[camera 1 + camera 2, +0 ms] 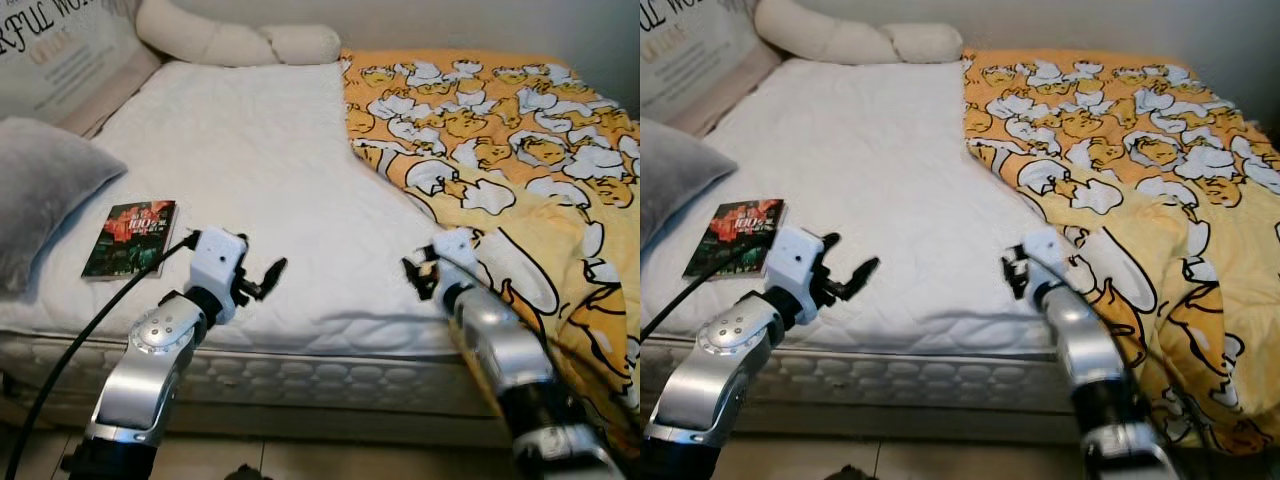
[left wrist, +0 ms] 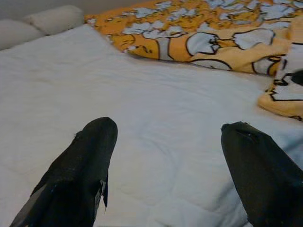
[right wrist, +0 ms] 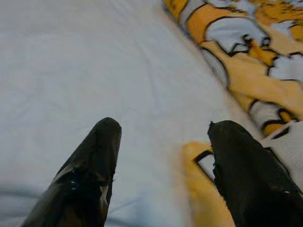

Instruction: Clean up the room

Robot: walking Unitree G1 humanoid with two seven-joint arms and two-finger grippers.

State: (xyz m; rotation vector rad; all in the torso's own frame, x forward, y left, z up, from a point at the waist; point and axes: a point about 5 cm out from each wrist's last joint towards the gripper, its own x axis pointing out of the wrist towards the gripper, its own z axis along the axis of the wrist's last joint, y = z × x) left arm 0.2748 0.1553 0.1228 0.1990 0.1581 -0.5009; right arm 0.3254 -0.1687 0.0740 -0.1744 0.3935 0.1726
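Note:
A yellow blanket (image 1: pixel 500 150) with a white duck print covers the right half of the bed and hangs over its front edge. A dark-covered book (image 1: pixel 130 238) lies on the white mattress (image 1: pixel 250 150) near the front left. My left gripper (image 1: pixel 268 278) hovers open over the mattress's front edge, to the right of the book, with nothing between its fingers (image 2: pixel 90 156). My right gripper (image 1: pixel 418 275) is open just beside the blanket's left edge. In the right wrist view a fold of the blanket (image 3: pixel 246 61) lies by one finger (image 3: pixel 246 175).
A grey pillow (image 1: pixel 40 190) lies at the bed's left edge, with a printed cushion (image 1: pixel 60 50) behind it. A long white bolster (image 1: pixel 240 42) runs along the head of the bed. A black cable (image 1: pixel 70 350) trails from my left arm.

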